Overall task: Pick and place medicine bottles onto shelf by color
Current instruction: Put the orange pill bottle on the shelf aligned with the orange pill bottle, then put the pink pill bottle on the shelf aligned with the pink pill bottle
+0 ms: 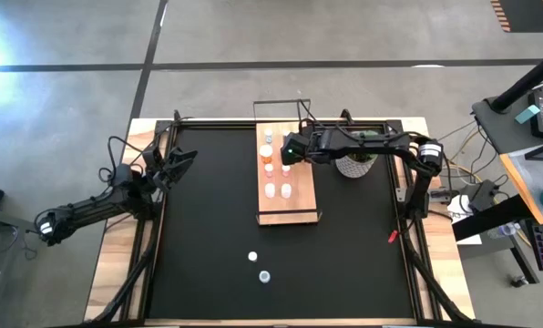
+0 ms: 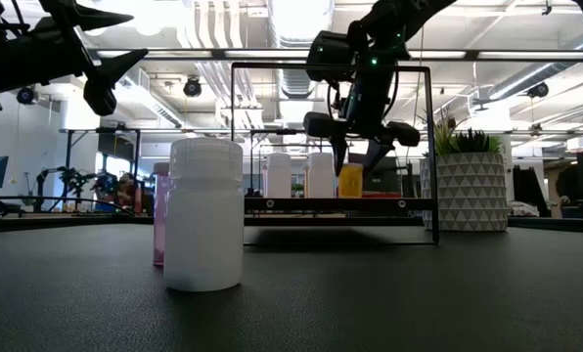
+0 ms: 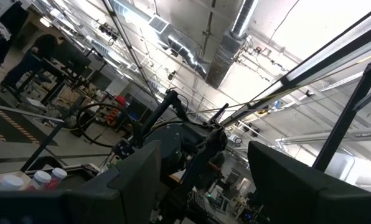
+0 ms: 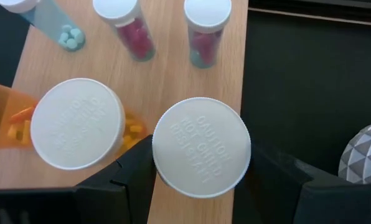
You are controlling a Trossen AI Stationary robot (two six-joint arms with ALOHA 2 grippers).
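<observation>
High view: right gripper (image 1: 287,148) over shelf (image 1: 301,205), fingers clamped on orange bottle (image 4: 201,147) standing on the board | other bottles (image 1: 278,189) in rows on shelf; two bottles (image 1: 258,267) on black mat (image 1: 208,237) nearer front | left gripper (image 1: 182,160) raised at table's left, fingers apart, empty | potted plant (image 1: 355,164) right of shelf
</observation>
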